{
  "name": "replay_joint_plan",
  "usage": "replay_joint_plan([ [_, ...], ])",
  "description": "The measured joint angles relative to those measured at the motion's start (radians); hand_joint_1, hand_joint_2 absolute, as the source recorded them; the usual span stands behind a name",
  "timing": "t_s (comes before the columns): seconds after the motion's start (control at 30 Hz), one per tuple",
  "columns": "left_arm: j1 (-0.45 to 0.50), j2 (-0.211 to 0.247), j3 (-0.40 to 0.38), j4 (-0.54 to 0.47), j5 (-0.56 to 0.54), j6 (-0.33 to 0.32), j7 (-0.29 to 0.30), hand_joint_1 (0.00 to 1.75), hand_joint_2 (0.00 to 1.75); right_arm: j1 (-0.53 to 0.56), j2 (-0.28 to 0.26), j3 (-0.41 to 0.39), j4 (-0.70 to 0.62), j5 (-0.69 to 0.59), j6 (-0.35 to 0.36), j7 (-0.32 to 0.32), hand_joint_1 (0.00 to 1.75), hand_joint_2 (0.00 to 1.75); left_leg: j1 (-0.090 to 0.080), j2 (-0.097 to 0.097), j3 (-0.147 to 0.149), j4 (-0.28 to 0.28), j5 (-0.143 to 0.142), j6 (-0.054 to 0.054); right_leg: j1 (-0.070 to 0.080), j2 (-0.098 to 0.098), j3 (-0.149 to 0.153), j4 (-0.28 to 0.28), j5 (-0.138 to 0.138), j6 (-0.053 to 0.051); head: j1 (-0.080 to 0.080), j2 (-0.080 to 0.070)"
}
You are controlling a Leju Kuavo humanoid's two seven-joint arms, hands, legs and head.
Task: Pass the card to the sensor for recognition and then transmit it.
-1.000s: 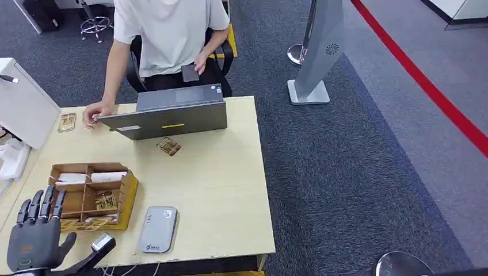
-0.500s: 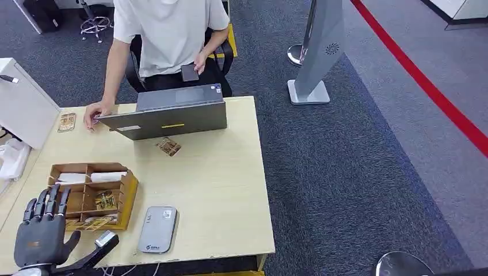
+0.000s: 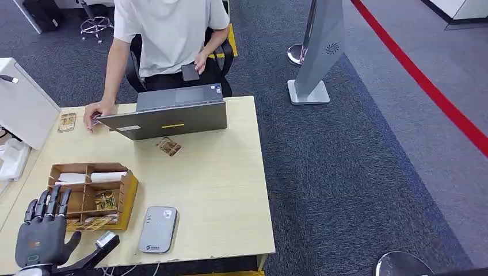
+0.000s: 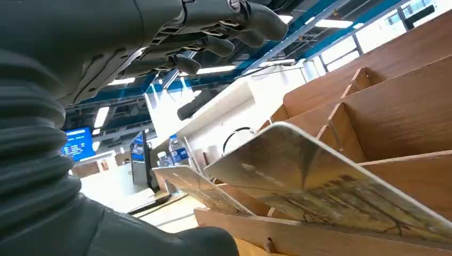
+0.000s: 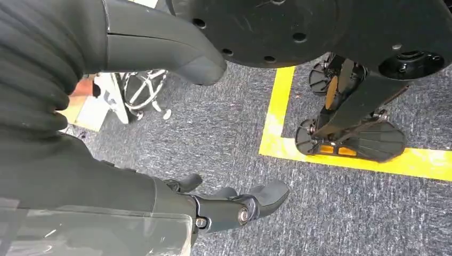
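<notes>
The left hand (image 3: 41,236) hovers, fingers spread and holding nothing, at the counter's (image 3: 218,190) near left edge, just beside the wooden card box (image 3: 92,195). Cards (image 4: 320,186) lean inside it; the grey sensor (image 3: 157,229) lies nearby. The right hand (image 5: 234,205) hangs over carpet, fingers open, holding nothing.

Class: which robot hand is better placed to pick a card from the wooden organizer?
Left. The left robot hand hovers open beside the wooden organizer, close to its cards. The right robot hand hangs over the carpet.

A card lies on the tabletop (image 3: 218,190) between wooden organizer (image 3: 129,192), reader (image 3: 157,229) and laptop (image 3: 167,118).
</notes>
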Motion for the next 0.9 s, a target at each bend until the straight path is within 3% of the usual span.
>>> replay_joint_plan([
  [0.43, -0.001, 0.0, 0.0, 0.0, 0.0, 0.0, 0.0, 0.0, 1.75, 0.0, 0.0, 0.0, 0.0, 0.0, 0.0, 0.0, 0.0, 1.75, 0.0, 0.0, 0.0, 0.0, 0.0, 0.0, 0.0, 0.0, 0.0, 0.0, 0.0, 0.0, 0.0, 0.0],
  [0.6, -0.011, -0.017, -0.008, 0.006, -0.006, 0.003, -0.061, 0.0, 1.75, -0.002, 0.0, 0.002, 0.0, 0.002, 0.002, -0.001, 0.0, 1.75, 0.0, 0.0, 0.0, 0.0, 0.0, 0.0, 0.0, 0.0, 0.0, 0.0, 0.0, 0.0, 0.001, 0.0],
  [0.9, -0.015, -0.034, -0.01, 0.011, -0.006, 0.003, -0.062, 0.0, 1.75, -0.003, 0.0, 0.002, 0.0, 0.002, 0.002, -0.001, 0.0, 1.75, 0.0, 0.0, 0.0, 0.0, 0.0, 0.0, 0.0, 0.001, 0.0, 0.0, 0.0, 0.0, 0.0, 0.0],
])
